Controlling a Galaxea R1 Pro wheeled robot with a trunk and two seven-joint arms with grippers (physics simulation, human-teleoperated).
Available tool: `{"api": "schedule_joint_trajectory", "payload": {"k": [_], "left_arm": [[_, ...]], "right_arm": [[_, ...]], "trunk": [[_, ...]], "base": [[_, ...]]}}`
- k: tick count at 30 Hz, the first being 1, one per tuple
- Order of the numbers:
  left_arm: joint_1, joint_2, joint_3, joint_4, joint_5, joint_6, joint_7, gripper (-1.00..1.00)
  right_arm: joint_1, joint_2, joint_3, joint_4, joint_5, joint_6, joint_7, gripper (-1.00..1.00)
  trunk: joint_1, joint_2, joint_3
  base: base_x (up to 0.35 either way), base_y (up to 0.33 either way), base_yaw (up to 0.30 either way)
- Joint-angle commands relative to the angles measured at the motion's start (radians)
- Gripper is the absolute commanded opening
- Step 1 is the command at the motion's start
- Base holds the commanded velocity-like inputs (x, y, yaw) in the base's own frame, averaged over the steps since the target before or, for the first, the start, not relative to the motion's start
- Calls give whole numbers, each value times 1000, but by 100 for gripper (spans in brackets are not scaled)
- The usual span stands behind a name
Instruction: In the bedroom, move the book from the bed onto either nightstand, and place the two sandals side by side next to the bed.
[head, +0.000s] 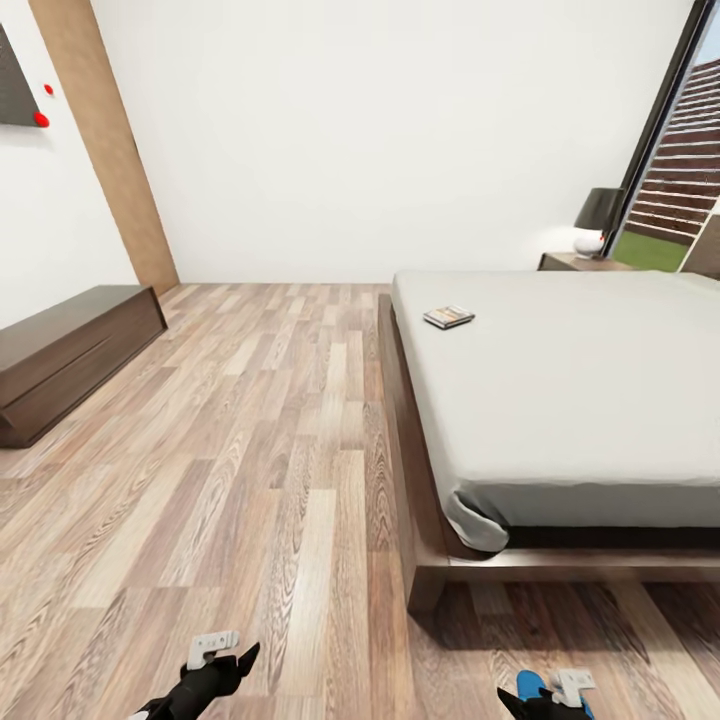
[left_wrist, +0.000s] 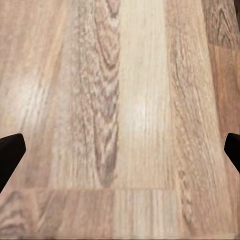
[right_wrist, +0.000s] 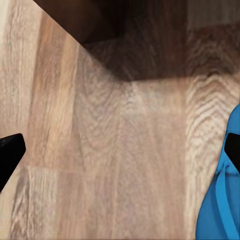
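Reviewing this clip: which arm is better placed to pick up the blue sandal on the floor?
Right. The blue sandal lies on the floor beside the right gripper, whose jaws stand open near the bed frame's corner. The left gripper, also open, hangs over bare planks, farther away.

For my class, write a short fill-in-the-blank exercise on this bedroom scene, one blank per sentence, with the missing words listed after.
1. The book lies on the pale grey ____ of the bed.
2. The lamp with the dark shade stands on the ____ beside the window.
3. The sandal on the wood floor near the right gripper is coloured ____.
4. The left gripper hangs over bare floor, its fingers spread ____.

Missing words: mattress; nightstand; blue; open
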Motion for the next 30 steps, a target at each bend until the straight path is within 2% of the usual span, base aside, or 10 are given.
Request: {"api": "schedule_joint_trajectory", "payload": {"k": [1,8,16,26,30], "left_arm": [[-1,0,4,3,3,-1,-6,100],[-1,1,5,100,1,-46,-1,100],[-1,-7,3,108,1,-61,65,100],[-1,-17,3,108,1,-77,74,100],[-1,-29,3,109,0,-78,74,100]], "right_arm": [[-1,0,-1,3,-9,-1,7,100],[-1,2,-1,8,-9,-2,7,100],[-1,4,-1,11,-9,-3,5,100],[-1,5,-1,11,-9,-4,7,100],[-1,5,-1,10,-9,-4,7,100]], "trunk": [[-1,0,3],[-4,2,30],[-7,4,61],[-46,74,92],[-61,102,105]], "base": [[0,0,0],[0,0,0],[0,0,0],[0,0,0],[0,0,0]]}}
